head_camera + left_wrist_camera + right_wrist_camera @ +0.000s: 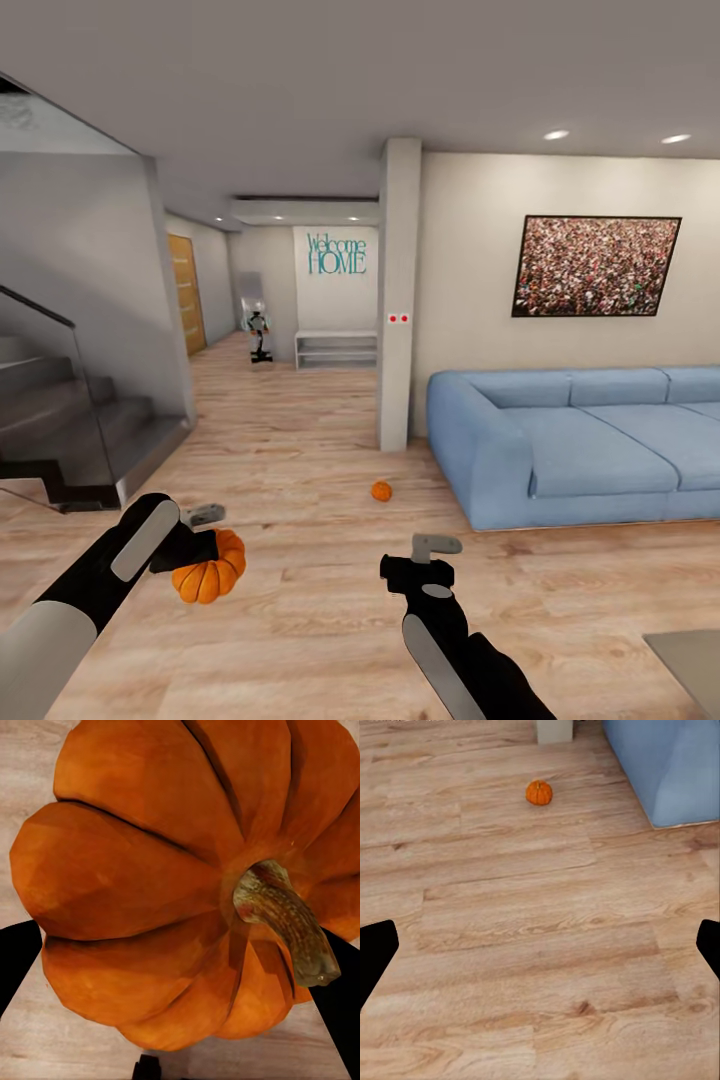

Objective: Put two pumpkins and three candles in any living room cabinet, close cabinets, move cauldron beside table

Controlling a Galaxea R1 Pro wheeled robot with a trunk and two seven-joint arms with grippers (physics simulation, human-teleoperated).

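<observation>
Blue sofa (590,440), wooden floor (300,470)

Two pumpkins (209,573) (381,491) (orange) — one sofa (590,440).

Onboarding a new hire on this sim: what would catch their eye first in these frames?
Probably the ribbed orange pumpkin clamped in the left end effector, held above the wood floor at the head view's lower left. Next, the second pumpkin lying on the floor between the white pillar and the blue sofa, ahead of the open, empty right end effector.
</observation>
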